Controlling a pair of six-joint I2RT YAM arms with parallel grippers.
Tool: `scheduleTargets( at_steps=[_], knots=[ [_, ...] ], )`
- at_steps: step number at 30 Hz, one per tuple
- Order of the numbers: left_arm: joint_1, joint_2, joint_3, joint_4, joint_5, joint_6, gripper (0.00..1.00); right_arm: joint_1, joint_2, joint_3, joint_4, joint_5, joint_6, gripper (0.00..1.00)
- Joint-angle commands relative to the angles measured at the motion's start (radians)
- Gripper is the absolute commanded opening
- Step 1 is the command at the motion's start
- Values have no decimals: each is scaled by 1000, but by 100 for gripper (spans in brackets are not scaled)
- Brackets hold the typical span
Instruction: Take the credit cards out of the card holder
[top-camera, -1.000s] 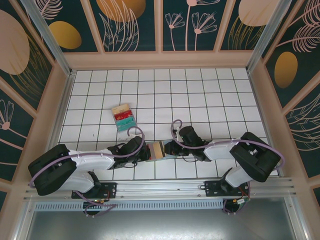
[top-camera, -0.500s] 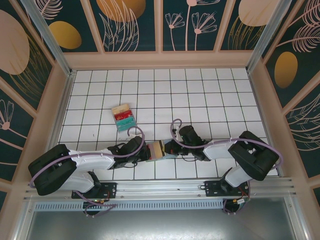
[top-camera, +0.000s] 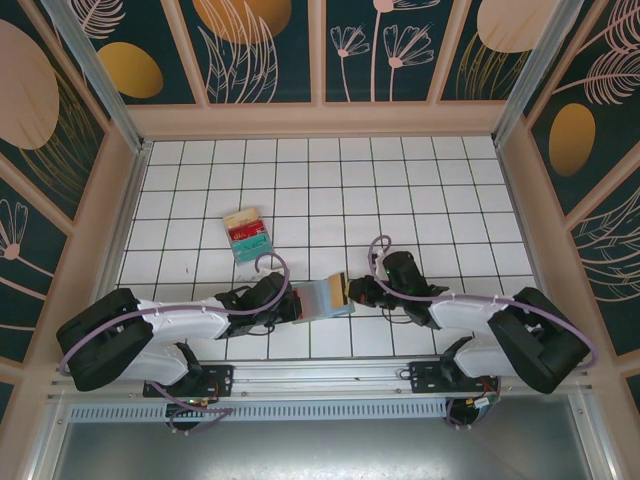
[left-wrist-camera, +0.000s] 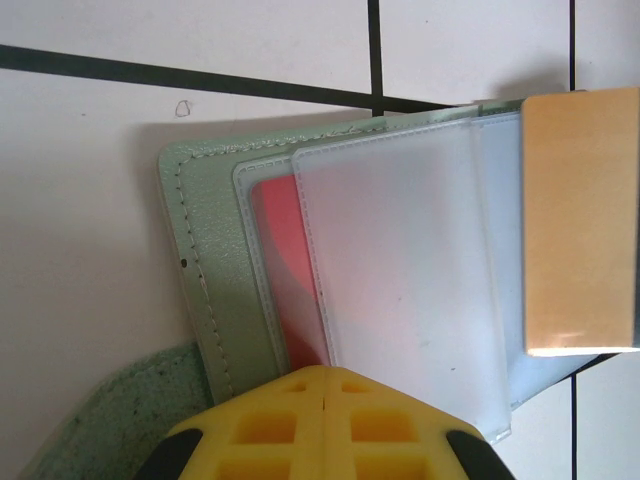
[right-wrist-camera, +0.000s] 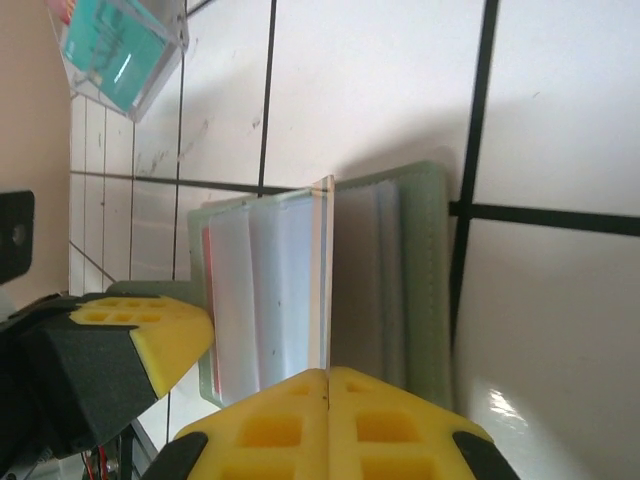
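The grey-green card holder (top-camera: 322, 300) lies open on the tiles near the front edge, its frosted sleeves (left-wrist-camera: 400, 250) fanned out. A red card (left-wrist-camera: 285, 290) sits in one sleeve. My left gripper (top-camera: 297, 303) is shut, its yellow tips (left-wrist-camera: 325, 372) resting over the holder's (left-wrist-camera: 200, 260) near edge. At the holder's right end my right gripper (top-camera: 351, 290) is shut on a tan credit card (top-camera: 340, 288). That card (left-wrist-camera: 580, 220) has slid partly off the sleeves. In the right wrist view it stands edge-on (right-wrist-camera: 326, 270), running into the closed tips (right-wrist-camera: 328, 372) over the holder (right-wrist-camera: 425, 270).
A clear box with a stack of tan, red and teal cards (top-camera: 246, 234) lies on the tiles behind the left arm, also seen in the right wrist view (right-wrist-camera: 120, 50). Wooden walls (top-camera: 320, 120) ring the white tiled table (top-camera: 400, 190); both arms lie low along its front.
My right gripper has closed on the tan card and moved right, drawing it off the holder's middle toward its right end and uncovering the frosted sleeves. The left arm has not moved.
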Motion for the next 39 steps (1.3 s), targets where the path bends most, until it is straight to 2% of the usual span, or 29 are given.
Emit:
scheduleTargets(
  at_steps=[1,4,8,12,14,17,22,31,39],
  knots=[
    [-4,6,-14,-84,-8,16,0,-26,-77,-15,-71,10,-43,0],
    [-4,-35,1,-98,-17,13,0,-28,-151,-5,-107,11,-67,0],
    [-4,-149,32,-137,-60,8,30,-28,-237,5,-121,12,-85,0],
    [-4,-293,10,-83,-107,-14,51,-29,-272,10,-87,-9,-104,0],
    [-4,-363,-21,-12,-117,-20,55,-28,-279,8,-49,-30,-107,0],
    [-4,-450,-69,93,-129,-28,55,-28,-287,0,20,-60,-98,0],
    [-5,-507,-154,283,-114,-91,44,-28,-309,-34,170,-133,-43,0],
    [-4,-416,-186,581,20,-114,40,-7,-317,-83,361,-192,46,0],
    [-4,-331,-156,676,100,-106,37,30,-281,-68,419,-216,70,0]
  ],
)
